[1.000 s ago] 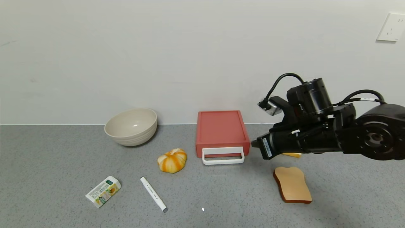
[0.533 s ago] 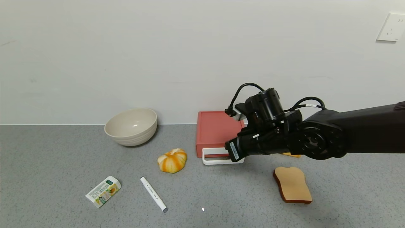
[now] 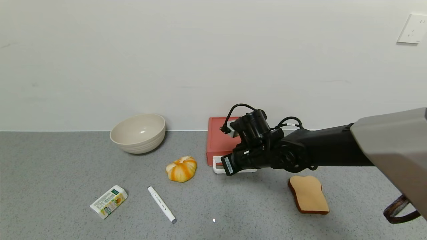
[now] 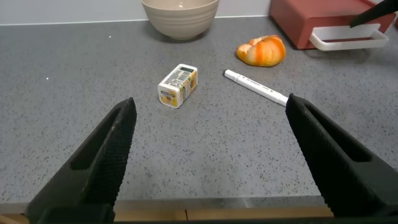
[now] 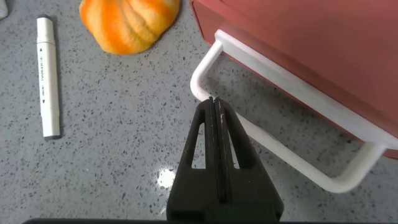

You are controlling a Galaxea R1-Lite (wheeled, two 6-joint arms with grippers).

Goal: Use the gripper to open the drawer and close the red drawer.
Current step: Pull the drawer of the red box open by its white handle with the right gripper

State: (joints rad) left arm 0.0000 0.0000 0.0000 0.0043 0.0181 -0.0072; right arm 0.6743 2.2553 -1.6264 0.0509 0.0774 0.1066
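Its 2 fingers pressed together, the right gripper (image 5: 214,102) tips are above the white loop handle (image 5: 292,127) of the closed red drawer (image 3: 221,140) by the wall, while the left gripper (image 4: 208,134) hangs wide open over the counter (image 3: 60,173).

Salmon-red drawer (image 3: 224,140), white loop handle (image 5: 292,140); orange-white striped pumpkin (image 3: 181,168); grey speckled counter (image 3: 66,173); black right pincer (image 5: 215,106)

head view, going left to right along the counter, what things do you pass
small carton → bowl → marker → little pumpkin → red drawer with the right claw at its white handle → slice of bread
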